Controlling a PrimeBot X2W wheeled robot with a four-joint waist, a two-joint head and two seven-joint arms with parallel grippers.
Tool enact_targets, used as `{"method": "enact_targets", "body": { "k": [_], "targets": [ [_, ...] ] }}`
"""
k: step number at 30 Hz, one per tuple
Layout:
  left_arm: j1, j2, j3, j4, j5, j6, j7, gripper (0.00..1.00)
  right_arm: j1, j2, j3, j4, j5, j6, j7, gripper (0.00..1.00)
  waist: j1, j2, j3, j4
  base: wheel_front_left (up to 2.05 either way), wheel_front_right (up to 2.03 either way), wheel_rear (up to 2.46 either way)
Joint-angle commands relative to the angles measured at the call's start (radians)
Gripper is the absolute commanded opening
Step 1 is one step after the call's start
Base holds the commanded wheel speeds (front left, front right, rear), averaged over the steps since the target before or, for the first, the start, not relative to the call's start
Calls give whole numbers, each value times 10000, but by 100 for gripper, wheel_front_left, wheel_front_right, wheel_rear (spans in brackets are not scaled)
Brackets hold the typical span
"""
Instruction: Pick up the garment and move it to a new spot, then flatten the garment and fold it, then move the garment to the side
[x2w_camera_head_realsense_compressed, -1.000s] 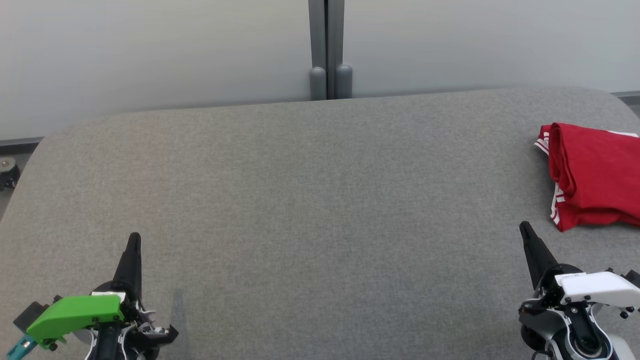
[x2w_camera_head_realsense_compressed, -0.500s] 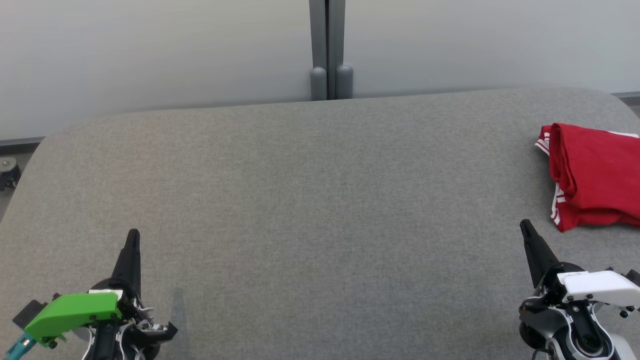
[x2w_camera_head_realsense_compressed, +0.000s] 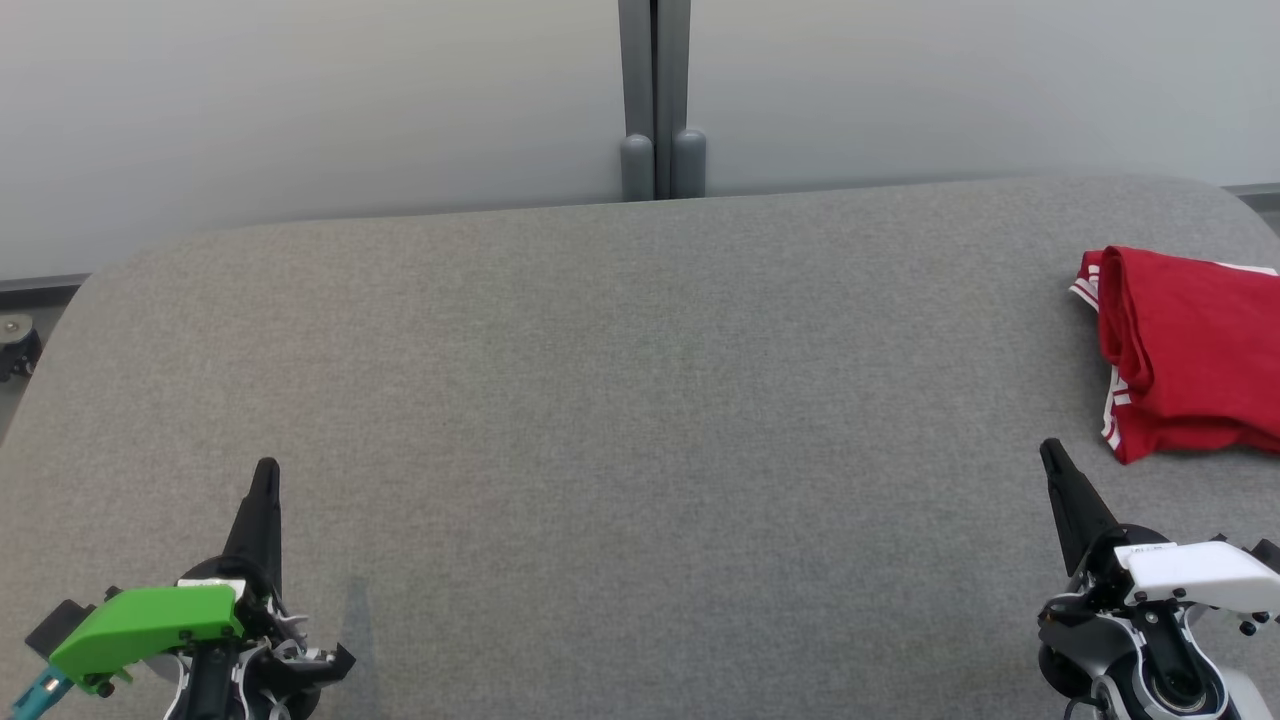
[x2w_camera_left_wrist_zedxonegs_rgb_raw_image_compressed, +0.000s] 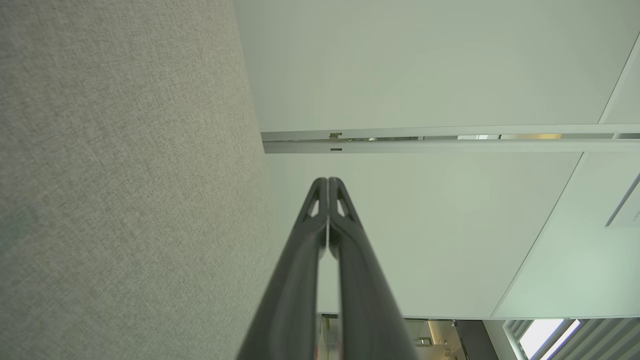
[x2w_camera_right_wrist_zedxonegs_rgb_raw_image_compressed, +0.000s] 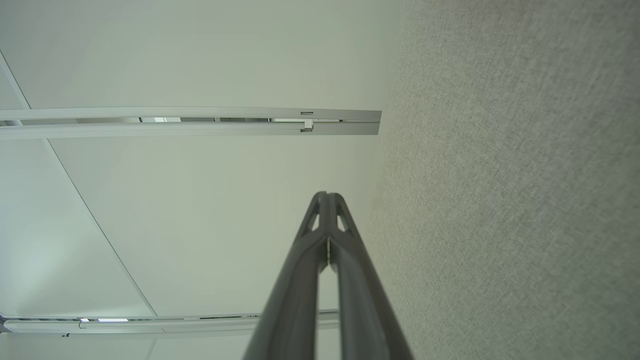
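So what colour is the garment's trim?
White stripes on the red garment; head view shows it best.

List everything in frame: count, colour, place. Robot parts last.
garment: one, red with white stripes, folded, at the table's right edge, cut off by the head view's border.
table: one, grey fabric top, spanning the head view.
wall panels: two, pale, behind the table.
post: one, grey, between the panels, back centre.
caster: one, dark, looks like a wheel, on the floor past the table's left edge.
left gripper: one, dark fingers, green cover, lower left, shut, holding nothing.
right gripper: one, dark fingers, white cover, lower right, shut, holding nothing, apart from the garment.
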Motion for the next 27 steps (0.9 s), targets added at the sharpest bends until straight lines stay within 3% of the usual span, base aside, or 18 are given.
{"method": "enact_targets", "body": {
  "k": [1, 27],
  "targets": [
    [-138, 65, 21, -33, -32, -33, 34, 0, -66, -52, -18, -37, 19, 0, 35, 0, 0, 0, 0, 0, 0, 0, 0],
    [-138, 65, 19, -33, -33, -33, 33, 0, -66, -53, -18, -37, 19, 0, 35, 0, 0, 0, 0, 0, 0, 0, 0]
  ]
}}
